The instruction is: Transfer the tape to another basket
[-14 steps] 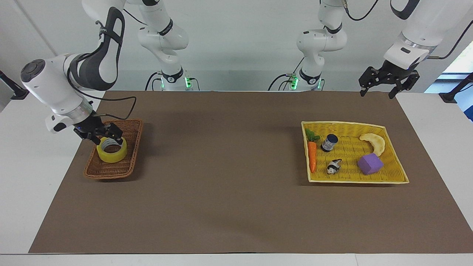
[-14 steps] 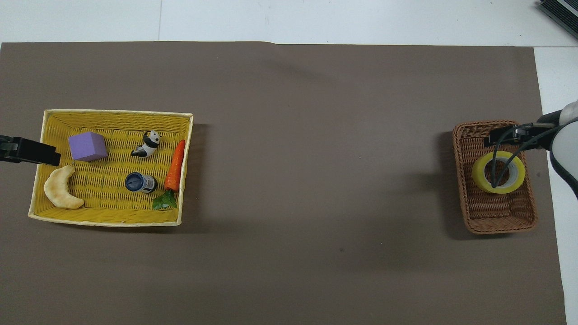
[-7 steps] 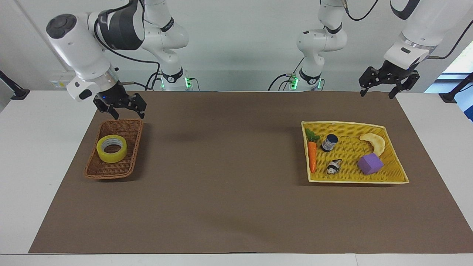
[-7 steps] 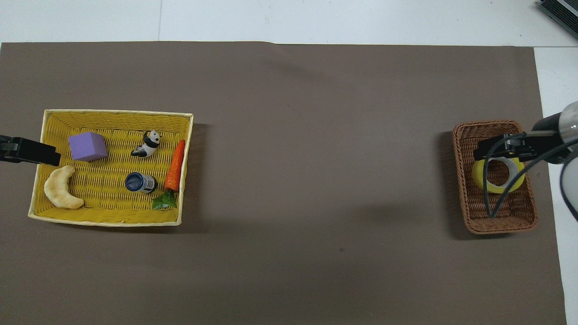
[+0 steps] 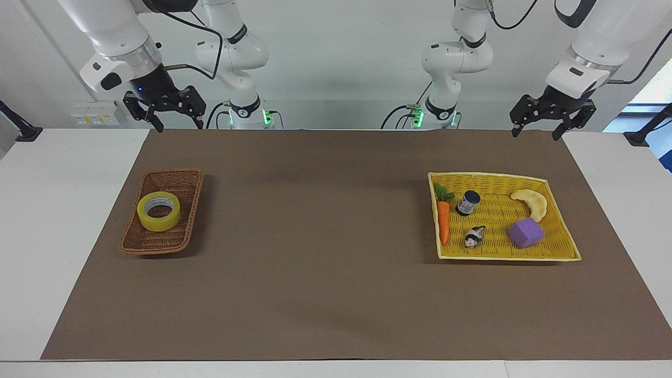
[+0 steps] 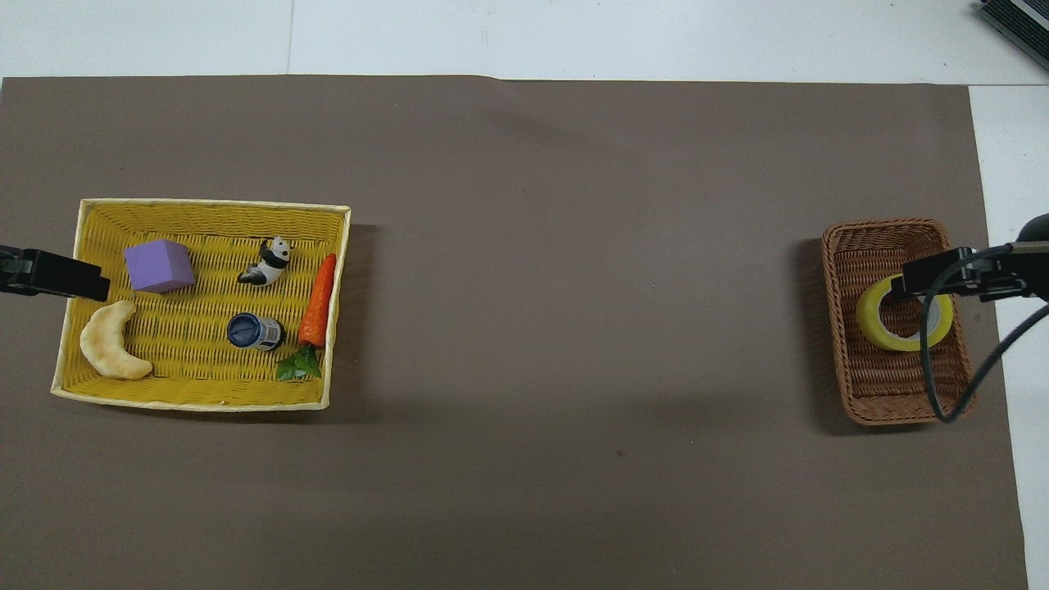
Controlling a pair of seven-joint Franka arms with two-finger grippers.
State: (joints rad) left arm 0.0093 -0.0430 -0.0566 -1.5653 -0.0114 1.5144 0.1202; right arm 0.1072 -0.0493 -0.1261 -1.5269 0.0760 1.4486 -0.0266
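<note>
The yellow tape (image 5: pixel 157 223) lies flat in the small brown wicker basket (image 5: pixel 155 247) at the right arm's end of the table. In the overhead view, the tape (image 6: pixel 878 332) is partly covered by the raised right gripper (image 6: pixel 955 277), and the basket (image 6: pixel 893 403) shows around it. My right gripper (image 5: pixel 178 126) hangs open and empty, high over the right arm's end of the table, well clear of tape and basket. My left gripper (image 5: pixel 536 134) waits open and empty, raised over the left arm's end.
A larger flat yellow woven basket (image 5: pixel 556 256) at the left arm's end holds a purple cube (image 5: pixel 525 233), a carrot (image 5: pixel 443 223), a panda figure (image 5: pixel 474 237), a small blue-lidded jar (image 5: pixel 468 202) and a croissant (image 5: pixel 533 203). A brown mat (image 5: pixel 325 220) covers the table.
My right gripper has risen open from the tape inside the basket and drawn back up toward the robots, empty. The tape stays in the basket. The left arm has not moved.
</note>
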